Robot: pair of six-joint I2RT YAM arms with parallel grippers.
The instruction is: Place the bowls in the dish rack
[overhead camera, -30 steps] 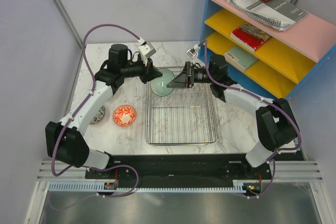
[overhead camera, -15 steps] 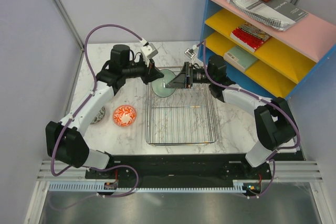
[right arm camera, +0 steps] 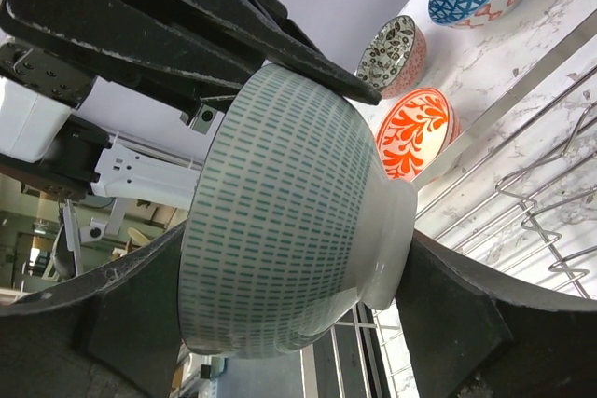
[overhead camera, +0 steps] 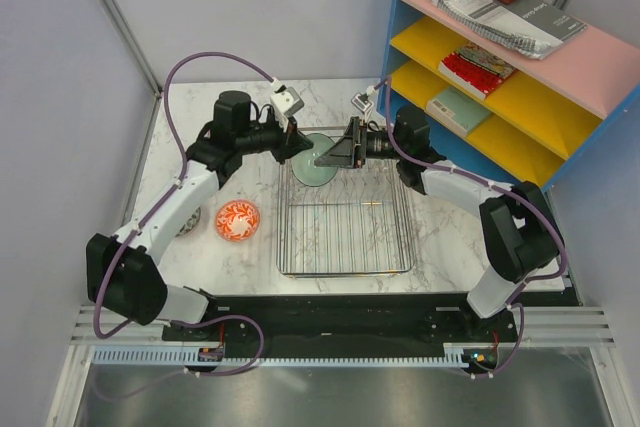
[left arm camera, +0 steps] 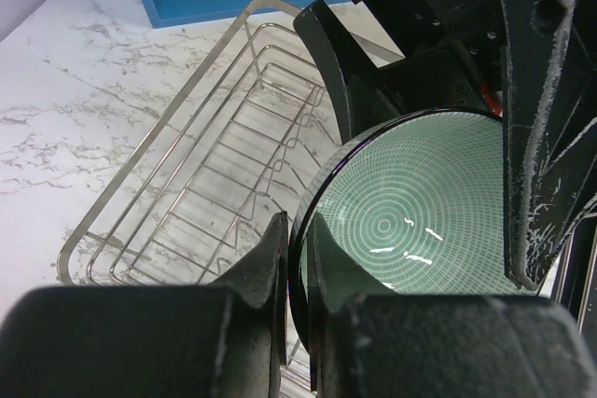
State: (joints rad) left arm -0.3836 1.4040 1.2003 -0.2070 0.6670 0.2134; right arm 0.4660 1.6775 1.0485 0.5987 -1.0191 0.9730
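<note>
The teal bowl (overhead camera: pixel 310 169) is held upright above the rack's (overhead camera: pixel 345 271) far end, near the table's far edge. Its rim is pinched by the left jaws. The right jaws are spread around its body, and contact cannot be told.

Reaching far forward with the left arm (overhead camera: pixel 172 199) and the right arm (overhead camera: pixel 458 184), wrists turned inward to face each other. Pinching the rim of the green bowl (left arm camera: pixel 420 221) with the left gripper (left arm camera: pixel 297 230), fingers almost together. Closing on the same bowl with the right gripper (overhead camera: pixel 323 158), jaws wide, one finger by the rim, one by the foot.
</note>
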